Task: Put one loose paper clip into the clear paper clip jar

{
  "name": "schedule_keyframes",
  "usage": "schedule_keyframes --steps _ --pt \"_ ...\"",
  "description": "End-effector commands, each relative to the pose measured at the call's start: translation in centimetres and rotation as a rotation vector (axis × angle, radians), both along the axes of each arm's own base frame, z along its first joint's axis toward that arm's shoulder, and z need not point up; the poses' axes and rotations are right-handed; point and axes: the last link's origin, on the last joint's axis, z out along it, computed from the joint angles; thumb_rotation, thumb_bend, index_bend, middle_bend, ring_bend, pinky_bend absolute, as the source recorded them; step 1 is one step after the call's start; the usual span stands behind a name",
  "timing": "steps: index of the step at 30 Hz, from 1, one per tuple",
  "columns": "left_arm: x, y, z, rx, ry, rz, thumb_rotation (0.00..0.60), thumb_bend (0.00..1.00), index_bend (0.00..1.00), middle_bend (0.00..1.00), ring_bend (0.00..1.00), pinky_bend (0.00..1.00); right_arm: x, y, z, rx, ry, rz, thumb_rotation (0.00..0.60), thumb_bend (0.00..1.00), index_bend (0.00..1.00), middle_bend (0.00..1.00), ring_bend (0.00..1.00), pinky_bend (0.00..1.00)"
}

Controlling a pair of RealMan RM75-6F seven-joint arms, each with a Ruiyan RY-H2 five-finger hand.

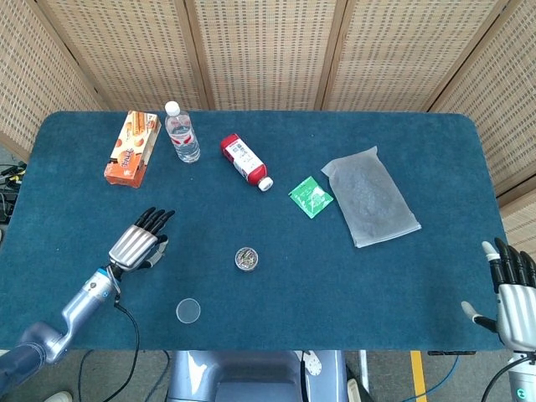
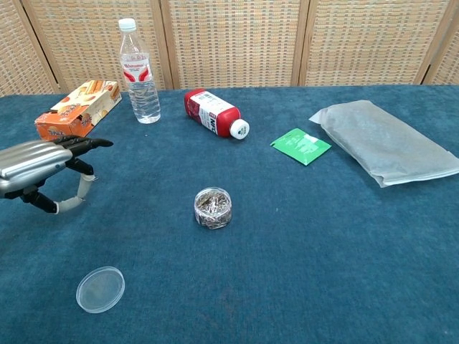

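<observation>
Jar [image 2: 213, 208] stands uncapped near the middle of the tabletop [image 2: 344, 244], already holding a heap of clips; its clear lid [image 2: 100, 289] lies flat toward the near-left edge, well apart from it.

Left hand [image 2: 39, 168] hovers off the cloth, left of the jar, palm down, fingers [image 2: 84, 144] extended forward with the thumb curled beneath. Whether a loose clip sits pinched at the thumb I cannot tell; nothing resolves there in either view, but a loose clip shows on the cloth just past the index finger. Treat it as unconfirmed.

Right hand [image 1: 512, 293] is parked beyond the right edge of the tabletop, fingers apart, holding nothing.

Handling judgement: a paper clip is nearly weightless, stiff wire, thin and flat, and likely to sink into the cloth pile. You would want to take it by pinching across its width between the thumb and one fingertip, or tip up one end first. Expect it to slip or twist if pinched hard. The jar is light too; a brush from your hand could tip it, so release from above the mouth.
</observation>
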Motion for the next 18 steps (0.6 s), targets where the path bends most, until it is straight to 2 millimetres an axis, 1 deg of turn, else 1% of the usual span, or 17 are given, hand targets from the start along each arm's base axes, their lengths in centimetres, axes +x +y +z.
schedule_keyframes --steps 1,4,5,7,8,12,14,18 --pt "4.3 1.0 2.2 0.048 -0.132 -0.102 0.6 0.41 0.82 0.0 0.0 0.0 0.0 0.0 0.0 0.001 0.0 0.001 0.6 0.0 0.0 0.0 0.0 0.0" --pt "7.6 1.3 2.6 0.043 -0.177 -0.151 0.6 0.41 0.82 0.0 0.0 0.0 0.0 0.0 0.0 0.002 0.0 0.001 0.6 0.0 0.0 0.0 0.0 0.0" --pt "8.5 1.3 2.7 0.038 -0.181 -0.156 0.6 0.41 0.82 0.0 0.0 0.0 0.0 0.0 0.0 0.003 0.0 0.001 0.6 0.0 0.0 0.0 0.0 0.0" --pt "10.4 1.2 2.3 0.018 -0.189 -0.172 0.6 0.41 0.82 0.0 0.0 0.0 0.0 0.0 0.0 0.003 -0.001 0.001 0.6 0.0 0.0 0.0 0.0 0.0" --pt "11.0 1.2 2.1 0.01 -0.186 -0.177 0.6 0.41 0.82 0.0 0.0 0.0 0.0 -0.1 0.0 0.003 -0.001 0.001 0.6 0.0 0.0 0.0 0.0 0.0" --pt "14.6 0.8 0.3 -0.041 -0.159 -0.192 0.6 0.41 0.82 0.0 0.0 0.0 -0.1 -0.1 0.0 0.003 -0.003 -0.003 0.6 0.0 0.0 0.0 0.0 0.0" --pt "15.9 0.7 -0.7 -0.058 -0.15 -0.191 0.6 0.41 0.82 0.0 0.0 0.0 -0.2 -0.2 0.1 0.004 -0.006 -0.007 0.6 0.0 0.0 0.0 0.0 0.0" --pt "17.5 0.6 -2.7 -0.083 -0.127 -0.182 0.6 0.41 0.82 0.0 0.0 0.0 -0.4 -0.3 0.2 0.002 -0.012 -0.014 0.6 0.0 0.0 0.0 0.0 0.0"
